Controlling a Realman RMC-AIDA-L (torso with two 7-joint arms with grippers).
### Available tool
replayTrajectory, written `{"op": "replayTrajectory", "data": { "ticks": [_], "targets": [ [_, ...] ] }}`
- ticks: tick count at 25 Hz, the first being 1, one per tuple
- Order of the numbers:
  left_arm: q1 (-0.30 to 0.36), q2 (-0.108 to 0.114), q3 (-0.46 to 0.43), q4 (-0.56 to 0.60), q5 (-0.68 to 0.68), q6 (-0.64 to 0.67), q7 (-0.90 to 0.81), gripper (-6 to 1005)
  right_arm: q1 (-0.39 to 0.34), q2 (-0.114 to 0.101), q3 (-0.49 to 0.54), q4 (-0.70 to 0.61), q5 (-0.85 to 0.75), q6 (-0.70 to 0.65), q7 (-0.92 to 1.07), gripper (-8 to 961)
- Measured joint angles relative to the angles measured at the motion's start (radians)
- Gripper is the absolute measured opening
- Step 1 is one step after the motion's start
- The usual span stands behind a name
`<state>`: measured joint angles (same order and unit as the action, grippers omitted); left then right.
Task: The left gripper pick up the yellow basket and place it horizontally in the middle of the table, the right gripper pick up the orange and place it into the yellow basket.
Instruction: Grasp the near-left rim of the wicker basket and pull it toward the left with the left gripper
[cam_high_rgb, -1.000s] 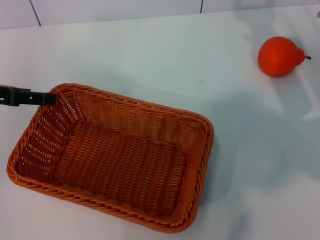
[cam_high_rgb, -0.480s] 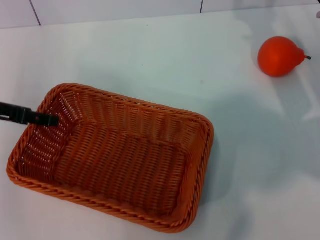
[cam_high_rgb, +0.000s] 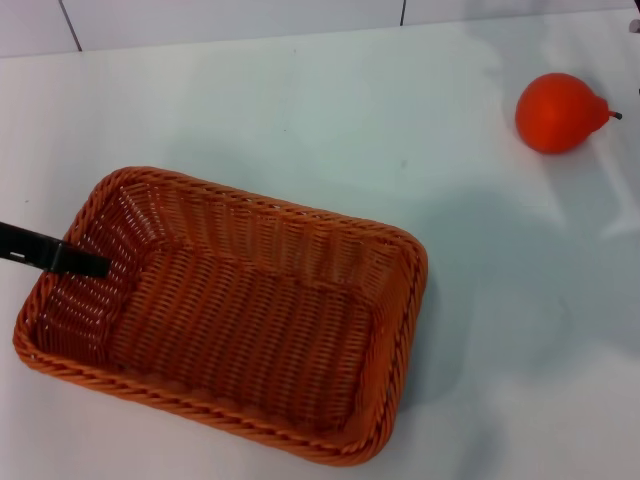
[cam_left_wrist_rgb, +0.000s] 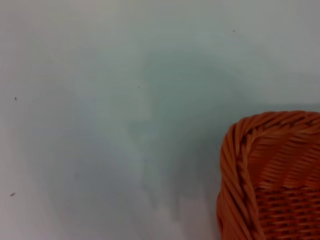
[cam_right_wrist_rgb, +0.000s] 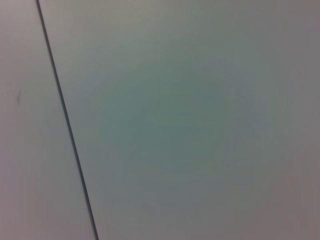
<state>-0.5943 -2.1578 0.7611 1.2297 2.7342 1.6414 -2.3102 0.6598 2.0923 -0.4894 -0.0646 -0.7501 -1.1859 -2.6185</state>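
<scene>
The basket (cam_high_rgb: 250, 205), an orange-brown wicker rectangle, lies at the front left of the white table (cam_high_rgb: 300, 100), turned slightly askew and holding nothing. One corner of the basket (cam_left_wrist_rgb: 240, 165) shows in the left wrist view. The left gripper (cam_high_rgb: 95, 266) reaches in from the left edge as a thin black bar, its tip over the inside of the basket's left end wall. The orange (cam_high_rgb: 555, 112) sits at the far right of the table, well apart from the basket. The right gripper is out of view.
A dark seam (cam_high_rgb: 68, 22) runs across the surface behind the table's far edge. The right wrist view shows only a plain pale surface crossed by a dark seam line (cam_right_wrist_rgb: 65, 120). Bare tabletop lies between basket and orange.
The left gripper's tip has moved from the basket's far-left corner rim toward the front, and now lies over the left end wall. Basket and orange have not moved.
</scene>
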Motion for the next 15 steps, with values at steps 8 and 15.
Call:
{"op": "replayTrajectory", "data": {
  "ticks": [8,15],
  "targets": [
    [-0.022,-0.001,0.001,0.008,-0.01,0.019,-0.002,413,-0.001,0.0,0.01,-0.004,0.0,0.016,0.0,825],
    [-0.032,0.001,-0.067,0.014,-0.071,0.044,-0.042,263,0.0,-0.002,0.024,-0.006,0.0,0.023,0.0,825]
  ]
}}
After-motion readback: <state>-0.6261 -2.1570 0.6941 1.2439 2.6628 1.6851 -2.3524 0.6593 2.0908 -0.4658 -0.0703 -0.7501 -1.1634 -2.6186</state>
